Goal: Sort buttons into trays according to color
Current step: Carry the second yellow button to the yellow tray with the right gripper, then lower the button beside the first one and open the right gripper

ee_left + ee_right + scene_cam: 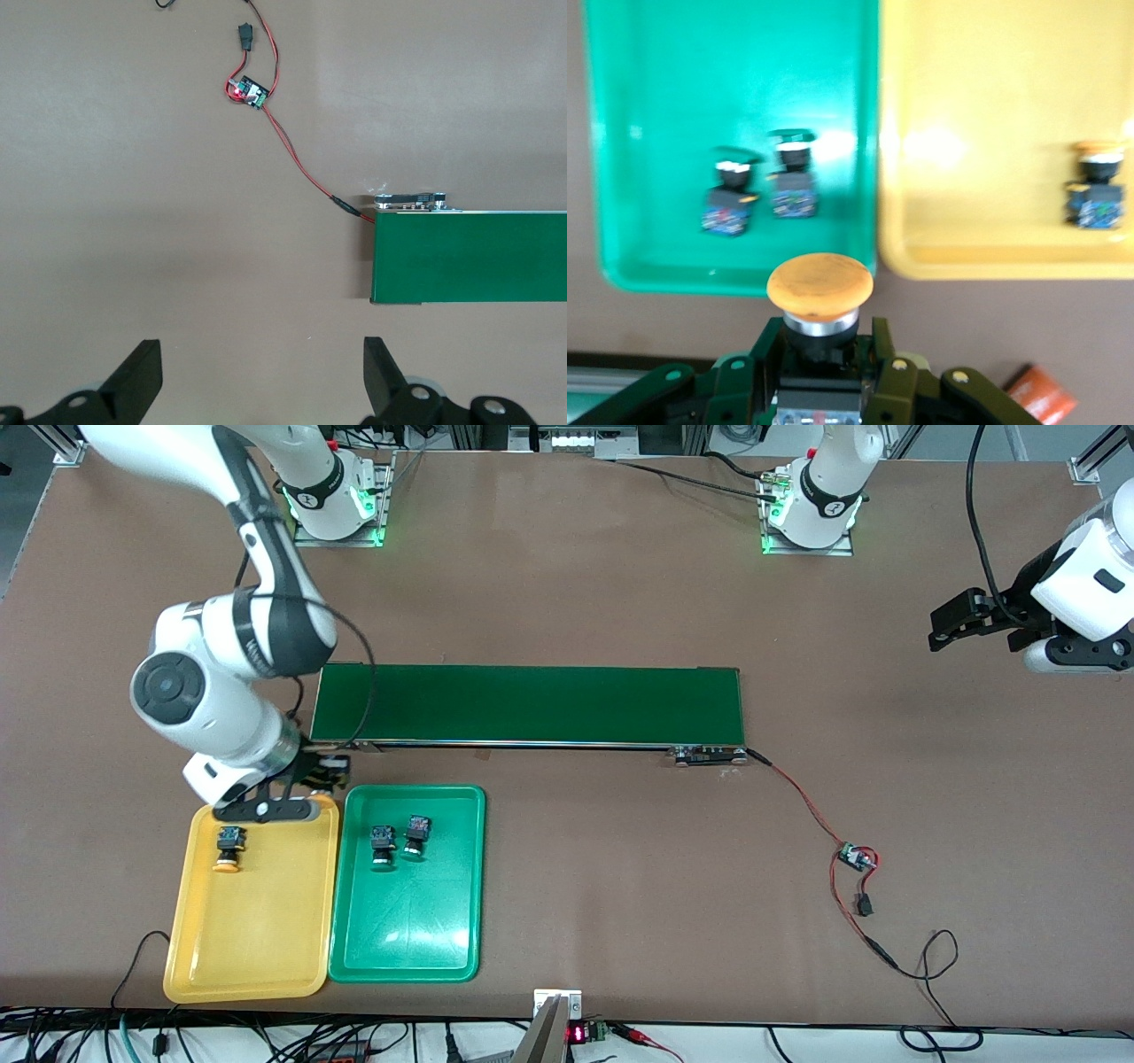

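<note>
Buttons: four total, three already in trays. Yellow tray (257, 957) and green tray (407, 948) lie side by side, edges just about touching, nearest the front camera, at the right arm's end of the table. Yellow tray is the one closer to that end. One orange-cap button (229, 848) lies in the yellow tray, in the half farther from the camera, cap pointing toward the camera. Two green-cap buttons lie in the green tray, also in its farther half, just beside each other: first green button (382, 845), second green button (415, 836). Right wrist view shows the same three: orange one (1095, 188) in yellow, green pair (730, 193) (793, 177) in green.

Fourth button (820, 305), orange mushroom cap, is clamped between the right gripper's (821, 372) fingers, body pinched, cap sticking out past the fingertips. Right gripper (314, 773) hangs over the strip of table between the trays' farther edges and the conveyor belt (528, 705), by the yellow tray's corner. The button itself is hard to make out in the front view.

Conveyor belt is long, dark green, farther from the camera than the trays. Red wire (802, 802) runs from its end to a small circuit board (855, 857).

Left gripper (955, 622) waits over bare table at the left arm's end, fingers (140, 376) spread wide apart, holding nothing.
</note>
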Robot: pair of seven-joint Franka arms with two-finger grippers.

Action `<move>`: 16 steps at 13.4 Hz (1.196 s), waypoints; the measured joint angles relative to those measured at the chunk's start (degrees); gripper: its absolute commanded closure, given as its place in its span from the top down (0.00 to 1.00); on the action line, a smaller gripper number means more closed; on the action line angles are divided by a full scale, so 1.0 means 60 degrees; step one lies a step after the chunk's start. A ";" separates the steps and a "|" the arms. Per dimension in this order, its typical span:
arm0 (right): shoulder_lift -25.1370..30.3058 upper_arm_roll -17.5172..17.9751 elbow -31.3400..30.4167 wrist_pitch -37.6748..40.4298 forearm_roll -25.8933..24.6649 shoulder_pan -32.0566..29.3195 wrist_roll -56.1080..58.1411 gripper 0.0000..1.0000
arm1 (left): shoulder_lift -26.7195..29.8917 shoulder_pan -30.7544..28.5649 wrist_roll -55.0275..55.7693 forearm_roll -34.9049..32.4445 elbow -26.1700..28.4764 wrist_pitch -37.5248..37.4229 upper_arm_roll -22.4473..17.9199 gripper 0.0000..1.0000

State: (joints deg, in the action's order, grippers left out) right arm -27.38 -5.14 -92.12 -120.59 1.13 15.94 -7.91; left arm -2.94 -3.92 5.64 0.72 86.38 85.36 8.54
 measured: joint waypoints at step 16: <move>-0.3301 -0.0191 0.1537 -0.2710 -0.0016 -0.1164 0.1163 0.60 | 0.0000 -0.0011 0.0000 0.0000 0.0000 -0.0001 -0.0004 1.00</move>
State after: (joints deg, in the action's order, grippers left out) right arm -47.19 -6.29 -82.90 -136.85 1.03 8.96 -0.93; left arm -2.94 -3.99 5.64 0.72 86.37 85.35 8.52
